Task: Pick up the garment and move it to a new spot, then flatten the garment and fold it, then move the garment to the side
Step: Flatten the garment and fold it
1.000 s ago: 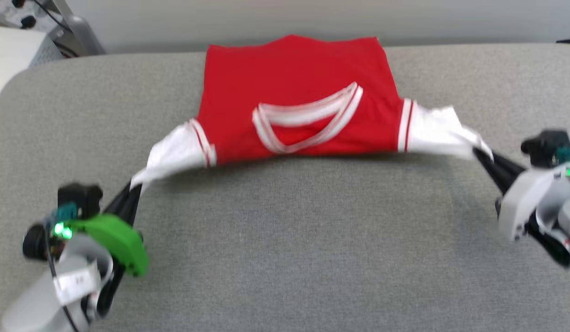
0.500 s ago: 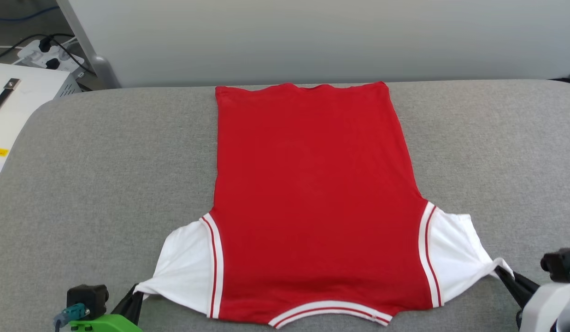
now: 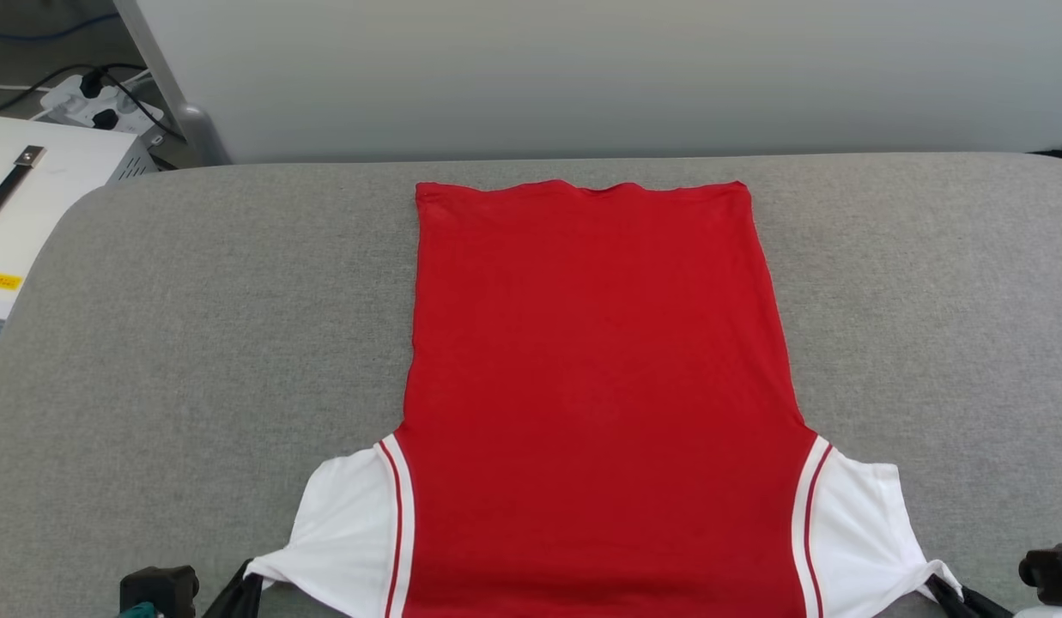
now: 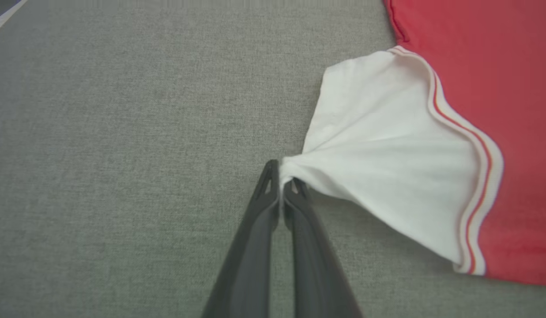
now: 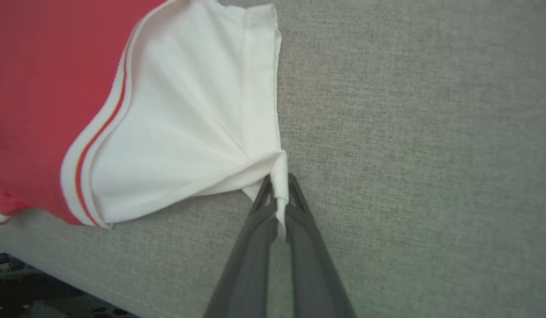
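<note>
The red garment [image 3: 595, 378] lies spread flat, plain back up, on the grey table [image 3: 196, 326], hem toward the far edge, its collar end running off the view's bottom. My left gripper [image 4: 281, 176] is shut on the tip of one white sleeve [image 4: 387, 154]; at the head view's lower left that gripper [image 3: 247, 584] pulls the sleeve [image 3: 346, 524] outward. My right gripper [image 5: 279, 187] is shut on the corner of the other white sleeve [image 5: 189, 132], seen at the head view's lower right [image 3: 943, 588], where the sleeve [image 3: 857, 532] is drawn taut.
A pale wall panel [image 3: 582, 77] stands behind the table. A white box [image 3: 41, 197] and a power strip with cables [image 3: 93, 94] sit off the far left corner. The table's near edge [image 5: 78, 282] shows below the right sleeve, with dark floor beyond.
The garment has been drawn toward me and laid out flat, back up, from a lifted, doubled-over state. Both grippers have pulled back and kept hold of the sleeves. The head camera has shifted.
</note>
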